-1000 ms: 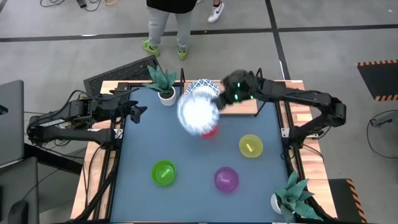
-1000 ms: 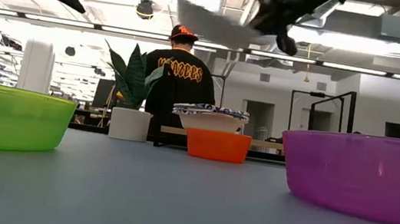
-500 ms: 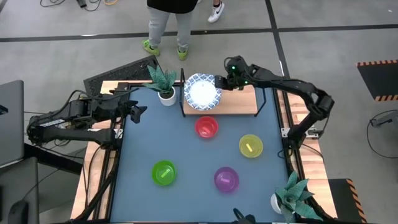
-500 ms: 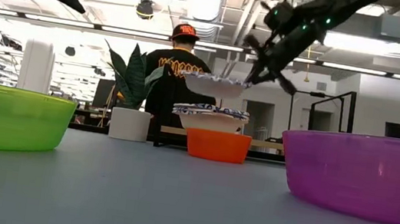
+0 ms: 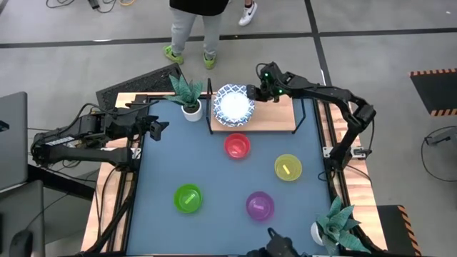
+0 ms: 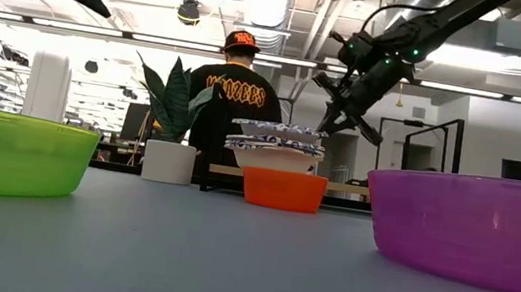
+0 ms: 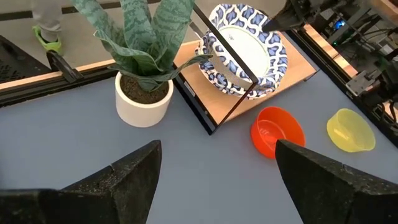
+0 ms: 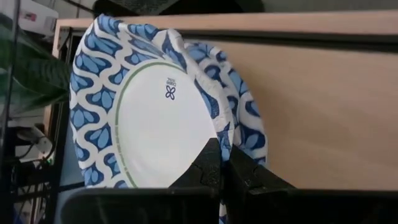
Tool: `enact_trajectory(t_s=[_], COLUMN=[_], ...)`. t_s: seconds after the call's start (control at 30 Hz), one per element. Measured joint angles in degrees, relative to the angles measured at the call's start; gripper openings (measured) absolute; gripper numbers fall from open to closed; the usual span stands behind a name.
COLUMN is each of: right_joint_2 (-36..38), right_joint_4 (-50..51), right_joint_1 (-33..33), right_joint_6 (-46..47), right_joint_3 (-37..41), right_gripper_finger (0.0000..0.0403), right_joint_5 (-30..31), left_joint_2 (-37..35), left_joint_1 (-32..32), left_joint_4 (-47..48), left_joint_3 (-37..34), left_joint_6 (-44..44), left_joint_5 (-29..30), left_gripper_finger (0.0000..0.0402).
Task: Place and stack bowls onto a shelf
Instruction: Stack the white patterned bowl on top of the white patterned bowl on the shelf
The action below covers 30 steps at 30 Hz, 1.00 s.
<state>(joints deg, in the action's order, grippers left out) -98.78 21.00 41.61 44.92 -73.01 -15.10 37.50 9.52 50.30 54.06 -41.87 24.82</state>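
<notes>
One blue-rimmed paper bowl sits atop the bowl stack at the shelf's plant-side end, light, thin and bendy (best pinched at the rim). Right claw is clamped on its rim. Left claw waits, parted, well off the shelf.

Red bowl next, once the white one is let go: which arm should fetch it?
Probably the right. Its gripper is at the shelf, shut on the top white bowl of the stack, and the red bowl sits just in front of the shelf. The left gripper waits open near the table's left edge.
</notes>
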Motion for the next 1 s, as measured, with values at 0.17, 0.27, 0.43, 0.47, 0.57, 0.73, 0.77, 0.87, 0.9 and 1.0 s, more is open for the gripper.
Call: enact_trajectory(t_s=[0.17, 0.27, 0.43, 0.47, 0.57, 0.73, 0.77, 0.87, 0.9, 1.0], right_joint_2=[0.02, 0.02, 0.04, 0.04, 0.04, 0.04, 0.04, 0.04, 0.04, 0.06], right_joint_4=[-0.40, -0.36, -0.49, -0.49, -0.28, -0.27, -0.27, -0.27, -0.27, -0.25], right_joint_1=[0.17, 0.16, -0.25, -0.22, -0.22, -0.20, -0.20, -0.20, -0.20, -0.20], right_joint_6=[-0.34, -0.39, -0.92, -1.33, -1.87, -1.89, -1.93, -2.20, -2.72, -3.56], right_joint_3=[0.00, 0.00, 0.00, 0.00, 0.00, 0.00, 0.00, 0.00, 0.00, 0.00], right_gripper_finger=[0.0035, 0.0031, 0.0022, 0.0028, 0.0058, 0.0093, 0.0097, 0.0103, 0.0104, 0.0109], right_joint_5=[-1.71, -3.35, -2.78, -2.75, -2.68, -2.55, -2.55, -2.53, -2.51, -2.49], left_joint_2=[0.00, 0.00, 0.00, 0.00, 0.00, 0.00, 0.00, 0.00, 0.00, 0.00], left_joint_1=[0.00, 0.00, 0.00, 0.00, 0.00, 0.00, 0.00, 0.00, 0.00, 0.00], left_joint_4=[0.00, -0.01, -0.01, 0.00, 0.00, 0.00, 0.00, 0.00, 0.00, 0.00], left_joint_3=[0.00, 0.00, 0.00, 0.00, 0.00, 0.00, 0.00, 0.00, 0.00, 0.00], left_joint_6=[0.00, 0.00, 0.00, 0.00, 0.01, 0.19, 0.29, 0.43, 0.42, 0.44], left_joint_5=[0.01, 0.00, 0.00, 0.01, 0.00, 0.00, 0.00, 0.00, 0.00, 0.00], left_gripper_finger=[0.0300, 0.0300, 0.0300, 0.0300, 0.0300, 0.0300, 0.0300, 0.0300, 0.0300, 0.0300])
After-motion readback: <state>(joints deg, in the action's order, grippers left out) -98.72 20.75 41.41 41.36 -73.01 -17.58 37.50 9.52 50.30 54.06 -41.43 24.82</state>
